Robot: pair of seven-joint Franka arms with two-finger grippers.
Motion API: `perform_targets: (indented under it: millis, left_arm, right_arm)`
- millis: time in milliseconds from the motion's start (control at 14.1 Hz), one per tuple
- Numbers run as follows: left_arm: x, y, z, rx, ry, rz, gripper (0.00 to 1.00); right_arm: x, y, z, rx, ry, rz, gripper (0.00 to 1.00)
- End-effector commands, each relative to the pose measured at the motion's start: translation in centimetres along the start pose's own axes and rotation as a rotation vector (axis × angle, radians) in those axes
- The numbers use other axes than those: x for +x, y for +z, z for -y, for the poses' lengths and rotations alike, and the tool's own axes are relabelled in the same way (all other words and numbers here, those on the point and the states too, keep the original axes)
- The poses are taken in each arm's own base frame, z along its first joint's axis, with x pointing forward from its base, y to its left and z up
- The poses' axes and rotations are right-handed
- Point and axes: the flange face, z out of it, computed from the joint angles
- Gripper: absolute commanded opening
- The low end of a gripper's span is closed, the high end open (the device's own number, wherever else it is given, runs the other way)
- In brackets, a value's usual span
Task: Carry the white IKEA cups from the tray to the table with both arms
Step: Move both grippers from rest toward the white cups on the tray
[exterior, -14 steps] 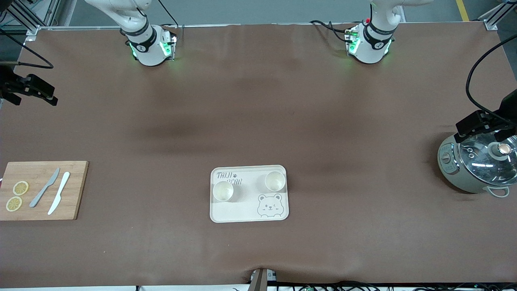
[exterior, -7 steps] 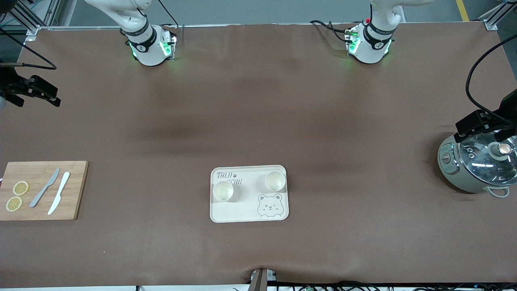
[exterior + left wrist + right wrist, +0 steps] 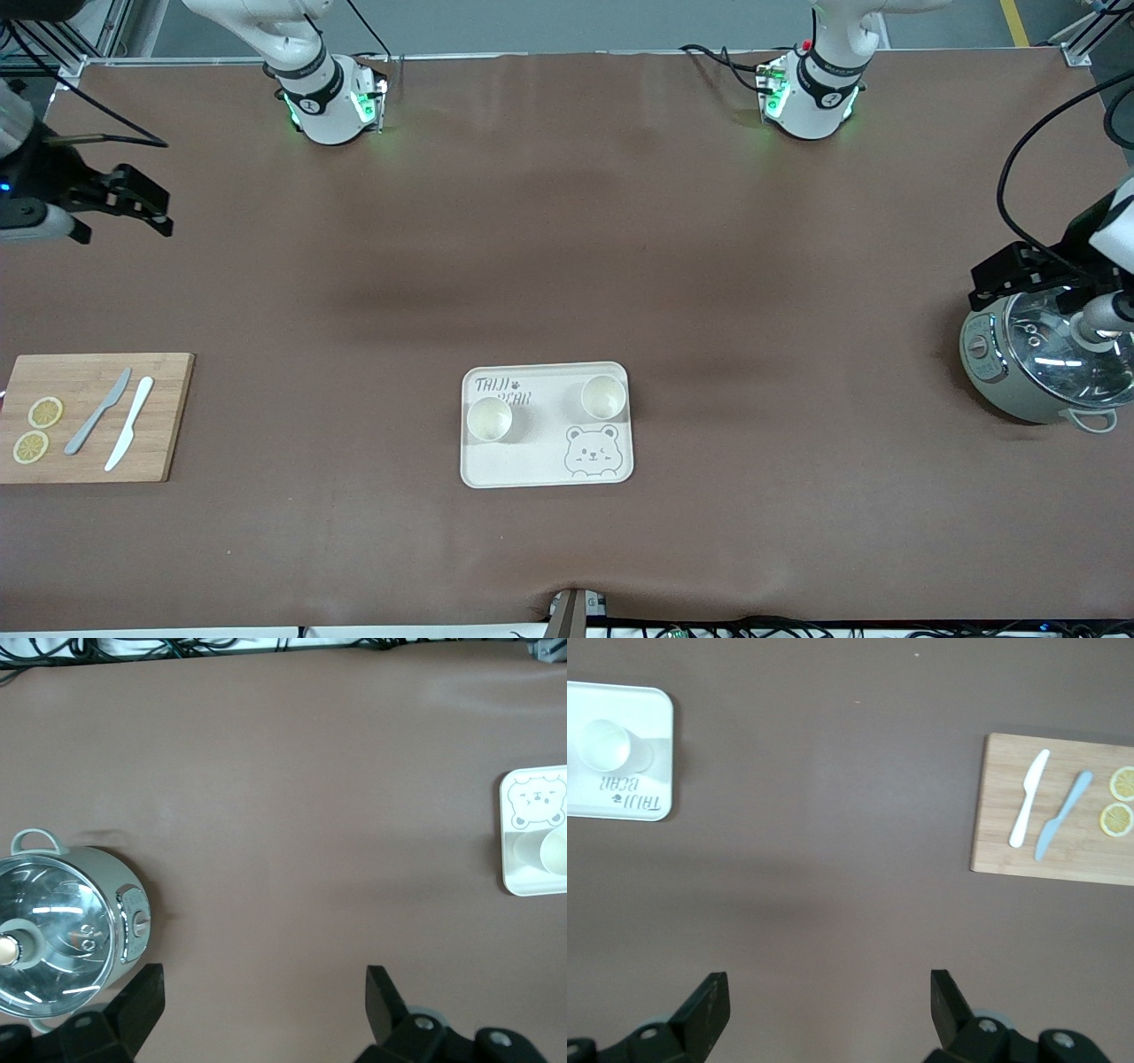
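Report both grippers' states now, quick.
Left gripper: open, holding nothing, over the pot.
Right gripper: open, holding nothing, over bare table at its arm's end.

You get even, soft overhead light on the brown table [image 3: 567, 266], with broad faint shadow bands across mid-frame. Glare streaks the pot's glass lid [image 3: 1059, 341] at right. Green glows mark both bases along the top. Everything stays sharp.
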Motion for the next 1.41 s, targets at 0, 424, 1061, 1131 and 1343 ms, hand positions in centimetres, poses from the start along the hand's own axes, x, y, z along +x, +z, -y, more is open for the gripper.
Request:
perform_targets:
  millis: [0, 424, 1061, 1131, 1343]
  left_arm:
    - [0.0, 0.5, -0.5, -0.009, 0.026, 0.013, 1.00]
    - [2.0, 6.3, -4.9, -0.015, 0.071, 0.076, 1.00]
    - [4.4, 15.1, -14.1, -0.043, 0.002, 0.084, 1.00]
    - [4.5, 15.6, -15.3, -0.046, -0.004, 0.071, 1.00]
    - [4.2, 17.4, -18.4, -0.046, -0.062, 0.073, 1.00]
  right_arm:
    - [2.3, 2.2, 1.3, 0.022, 0.009, 0.025, 1.00]
    - [6.1, 5.8, 9.1, 0.044, 0.082, -0.064, 1.00]
    - [10.6, 16.0, 20.2, 0.110, 0.287, -0.106, 1.00]
    - [10.9, 17.0, 21.7, 0.110, 0.287, -0.102, 1.00]
    - [11.9, 20.1, 24.1, 0.112, 0.287, -0.097, 1.00]
